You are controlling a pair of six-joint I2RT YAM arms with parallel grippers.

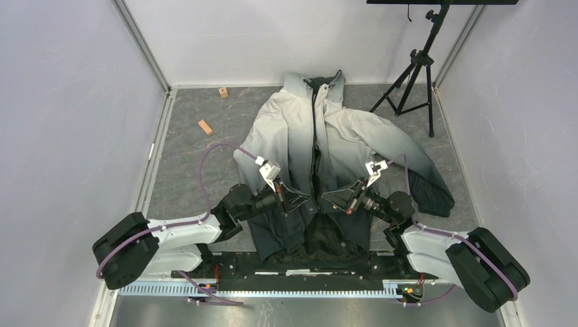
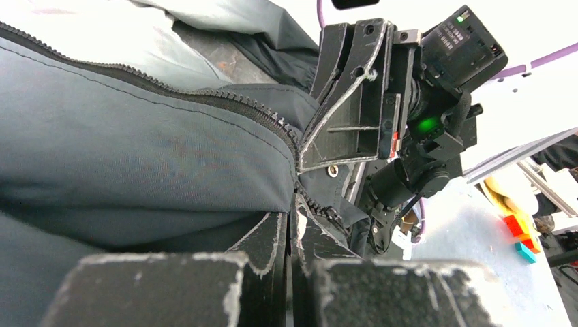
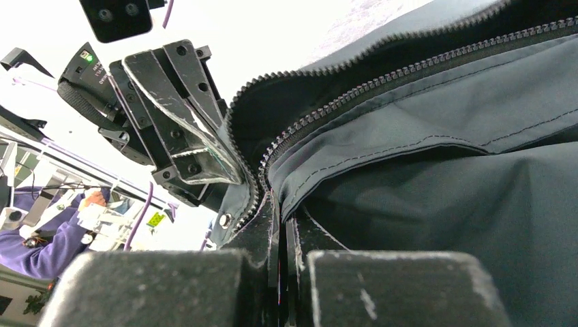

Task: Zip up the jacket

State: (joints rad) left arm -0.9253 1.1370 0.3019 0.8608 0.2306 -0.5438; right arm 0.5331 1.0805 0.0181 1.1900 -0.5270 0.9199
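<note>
The jacket point(image 1: 344, 139) lies spread on the grey marbled table point(image 1: 191, 174), with its pale collar far beyond both end effectors and its black hem behind them, toward the arm bases. The left end effector point(image 1: 303, 199) and the right end effector point(image 1: 327, 197) face each other across the dark zipper point(image 1: 315, 129), each closed narrow and pinching one toothed edge of the jacket. Beyond and left of the left end effector lie a wooden block point(image 1: 205, 127) and a smaller cube point(image 1: 223, 92), while a black tripod point(image 1: 414, 75) stands beyond the right one, and pale walls point(image 1: 68, 102) enclose the table.
</note>
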